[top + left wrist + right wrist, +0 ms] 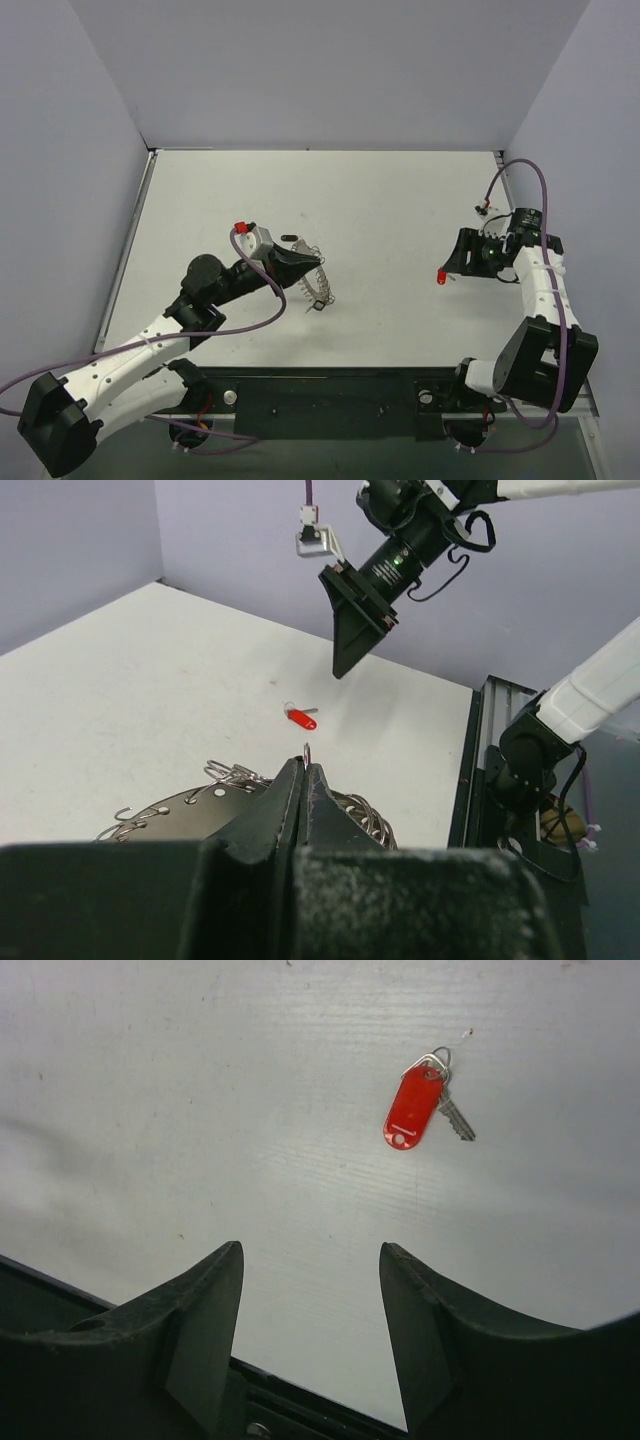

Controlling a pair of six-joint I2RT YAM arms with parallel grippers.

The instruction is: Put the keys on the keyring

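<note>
Keyring (pixel 190 802) hanging above white table (pixel 380 200), left of centre, being pinched at a rim wire loop by clenched left gripper (pixel 305 765). Red-tagged key (pixel 412 1108) lying well apart on the right, just ahead of right gripper (pixel 310 1260), fingers released and spread, grasping nothing.

The left gripper (pixel 303 768) hides part of the keyring (pixel 185 802); most of its rim shows. From above, a small dark item (pixel 316 308) beside it is too small to identify.

White table (pixel 400 200) between lavender walls (pixel 300 60)
</note>
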